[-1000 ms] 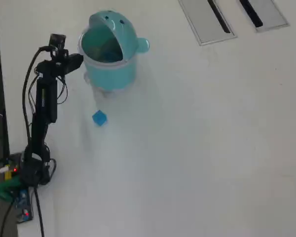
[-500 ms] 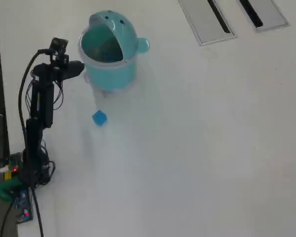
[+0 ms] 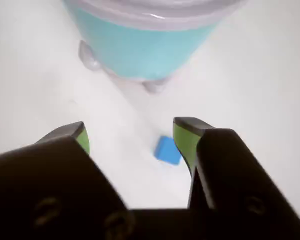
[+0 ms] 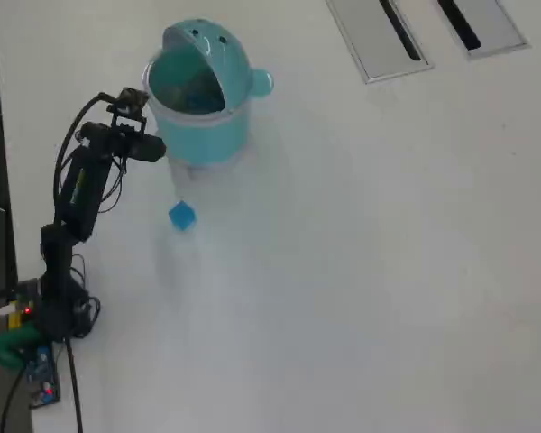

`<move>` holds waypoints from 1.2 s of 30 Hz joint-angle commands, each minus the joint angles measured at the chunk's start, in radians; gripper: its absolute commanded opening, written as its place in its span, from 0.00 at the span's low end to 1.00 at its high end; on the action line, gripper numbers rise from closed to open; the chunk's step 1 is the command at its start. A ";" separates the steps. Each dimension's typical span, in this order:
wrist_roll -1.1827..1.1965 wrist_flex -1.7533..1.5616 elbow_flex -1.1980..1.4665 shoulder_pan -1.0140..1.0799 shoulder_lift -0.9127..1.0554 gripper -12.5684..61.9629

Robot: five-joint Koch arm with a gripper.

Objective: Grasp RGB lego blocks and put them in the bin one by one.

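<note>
The blue lego block (image 3: 167, 150) lies on the white table below my gripper (image 3: 131, 131), between the green-padded fingers and close to the right one. The jaws are partly open and hold nothing. The round light-teal bin (image 3: 140, 47) stands just beyond the block. In the overhead view the bin (image 4: 207, 131) has its domed lid swung back, the gripper (image 4: 155, 150) hangs beside the bin's left wall, and the blue block (image 4: 181, 215) lies on the table a little below the bin. The red and yellow-green blocks are out of view.
Two grey slotted plates (image 4: 379, 32) (image 4: 480, 22) are set in the table at the top right. The arm's base and circuit board (image 4: 38, 361) sit at the table's left edge. The bin's side knob (image 4: 260, 83) points right.
</note>
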 commanded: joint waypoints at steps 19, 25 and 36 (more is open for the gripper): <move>-0.006 -0.344 0.500 0.054 0.160 0.58; -0.009 -0.445 0.634 0.110 0.161 0.58; -0.015 -0.615 0.865 0.179 0.178 0.58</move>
